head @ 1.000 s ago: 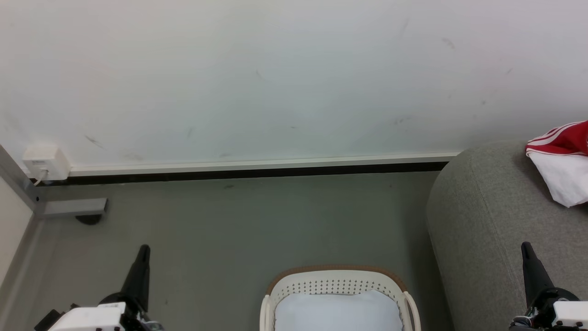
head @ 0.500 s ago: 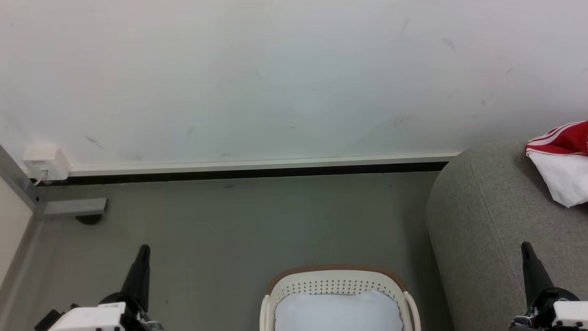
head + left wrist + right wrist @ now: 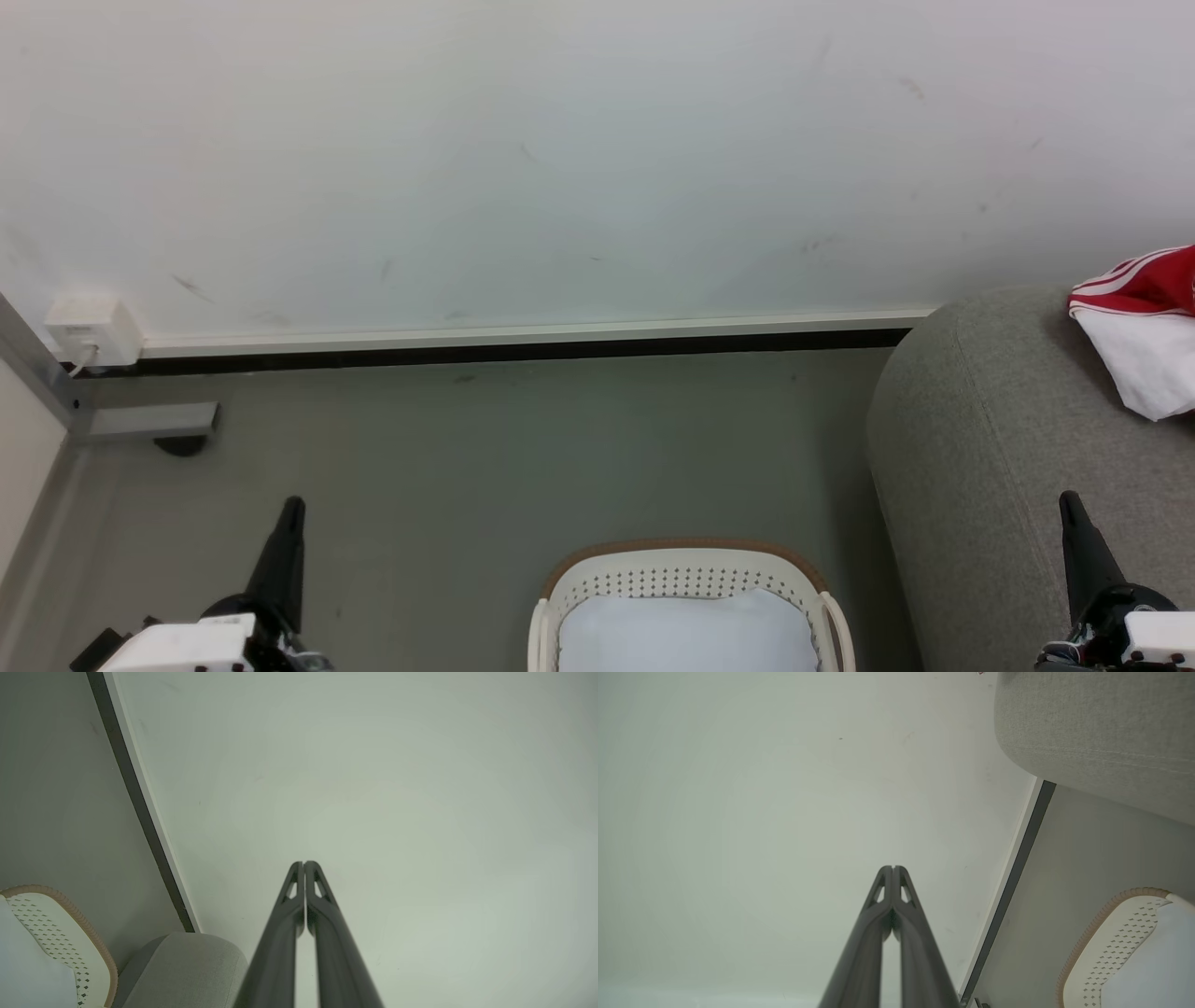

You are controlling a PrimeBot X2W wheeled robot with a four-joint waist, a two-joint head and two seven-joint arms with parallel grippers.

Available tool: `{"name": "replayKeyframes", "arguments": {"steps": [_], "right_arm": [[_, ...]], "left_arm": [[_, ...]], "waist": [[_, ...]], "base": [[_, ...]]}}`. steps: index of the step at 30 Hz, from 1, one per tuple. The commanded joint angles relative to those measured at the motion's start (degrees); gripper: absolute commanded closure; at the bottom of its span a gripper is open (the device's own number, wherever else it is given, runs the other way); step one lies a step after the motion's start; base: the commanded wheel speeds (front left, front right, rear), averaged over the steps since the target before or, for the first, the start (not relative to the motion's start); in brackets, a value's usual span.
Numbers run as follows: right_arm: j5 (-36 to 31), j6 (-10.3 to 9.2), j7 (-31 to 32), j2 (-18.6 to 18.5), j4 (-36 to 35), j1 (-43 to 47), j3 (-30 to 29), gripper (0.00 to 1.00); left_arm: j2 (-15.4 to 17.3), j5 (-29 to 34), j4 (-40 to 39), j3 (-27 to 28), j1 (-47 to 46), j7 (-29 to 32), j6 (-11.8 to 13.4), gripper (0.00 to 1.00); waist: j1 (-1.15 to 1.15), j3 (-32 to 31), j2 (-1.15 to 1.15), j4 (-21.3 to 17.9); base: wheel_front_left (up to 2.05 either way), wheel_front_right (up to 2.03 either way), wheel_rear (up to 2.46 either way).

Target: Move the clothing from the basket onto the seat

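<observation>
Lying on seat [image 3: 980, 448], clothing [image 3: 1141, 359] well past right claw [image 3: 1068, 505]; left claw [image 3: 293, 510] & right claw closed, empty.

Basket [image 3: 686, 574] w/ maybe white cloth [image 3: 686, 637], btm ctr; red-white clothing [image 3: 1137, 291] on seat [image 3: 971, 467], R.

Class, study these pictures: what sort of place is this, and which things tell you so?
Probably a domestic-style room, perhaps a living room: a grey upholstered seat with clothing on it, a laundry basket on the floor, and a plain white wall with a skirting board.
</observation>
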Motion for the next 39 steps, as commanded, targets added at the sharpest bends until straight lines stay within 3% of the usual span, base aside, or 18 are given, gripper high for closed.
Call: {"name": "replayKeyframes", "arguments": {"steps": [1,39], "right_arm": [[0.0,-0.1,0.3,-0.4,-0.3,-0.3,-0.2,1.0],[0.1,-0.1,0.3,-0.4,-0.3,-0.3,-0.2,1.0]], "left_arm": [[0.4,-0.8,-0.1,0.2,-0.4,0.3,-0.2,1.0],[0.4,-0.8,-0.1,0.2,-0.4,0.3,-0.2,1.0]], "waist": [[0.0,0.0,0.0,0.0],[0.0,0.0,0.0,0.0]], "base": [[0.0,0.0,0.0],[0.0,0.0,0.0]]}}
